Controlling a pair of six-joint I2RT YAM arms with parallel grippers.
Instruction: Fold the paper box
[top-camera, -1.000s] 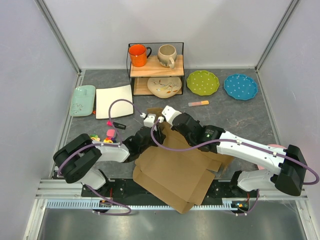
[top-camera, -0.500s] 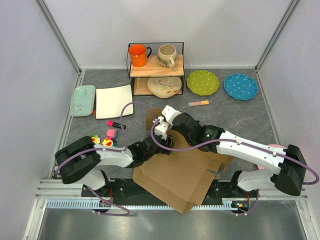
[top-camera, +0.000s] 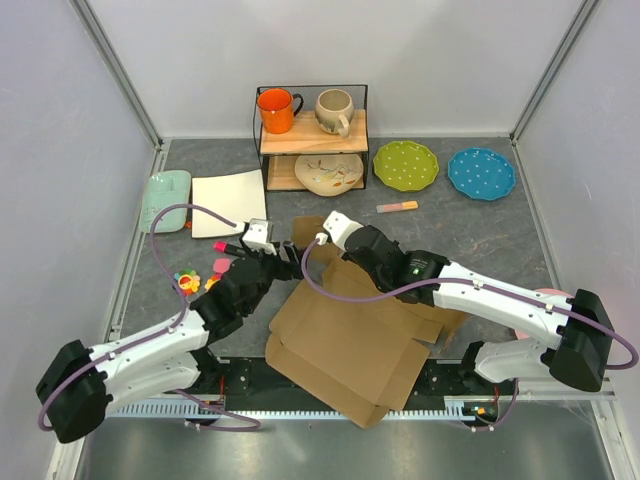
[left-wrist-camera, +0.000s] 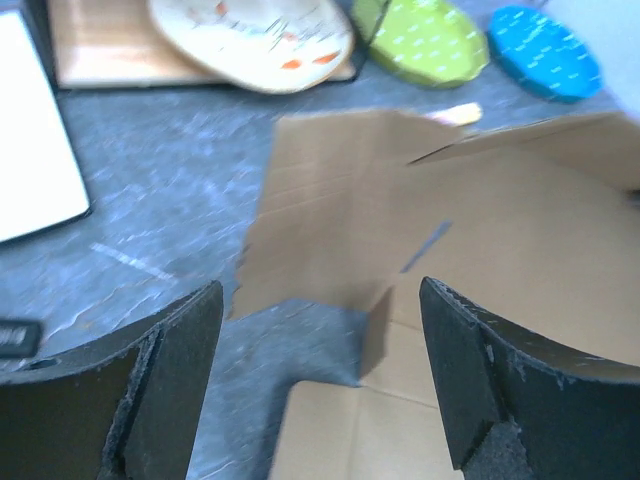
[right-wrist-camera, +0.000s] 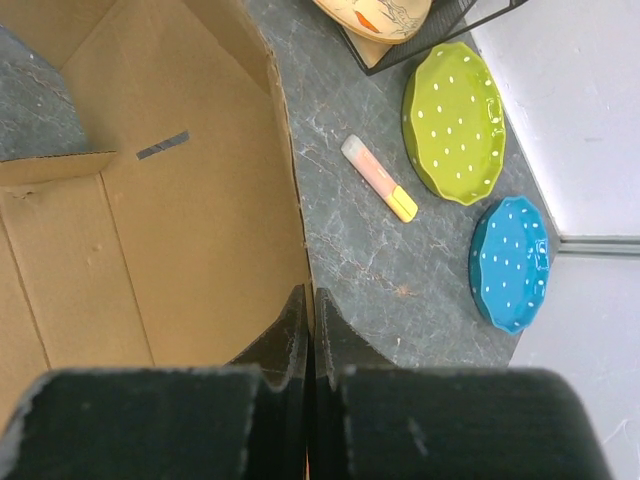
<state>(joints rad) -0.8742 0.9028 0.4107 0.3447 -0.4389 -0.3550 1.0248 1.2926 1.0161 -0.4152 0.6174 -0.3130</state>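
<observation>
Rack (top-camera: 310, 140), white plate (top-camera: 228, 202) — beyond paper box (top-camera: 350, 340)

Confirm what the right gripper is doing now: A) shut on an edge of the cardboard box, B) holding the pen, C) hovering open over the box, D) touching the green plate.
A: in the right wrist view the right gripper is closed on the edge of the paper box.

Plain white walls (top-camera: 420, 60), alu frame posts (top-camera: 116, 70); grey marbled tabletop (top-camera: 480, 225); wire-wood shelf (top-camera: 305, 143) at back.
</observation>
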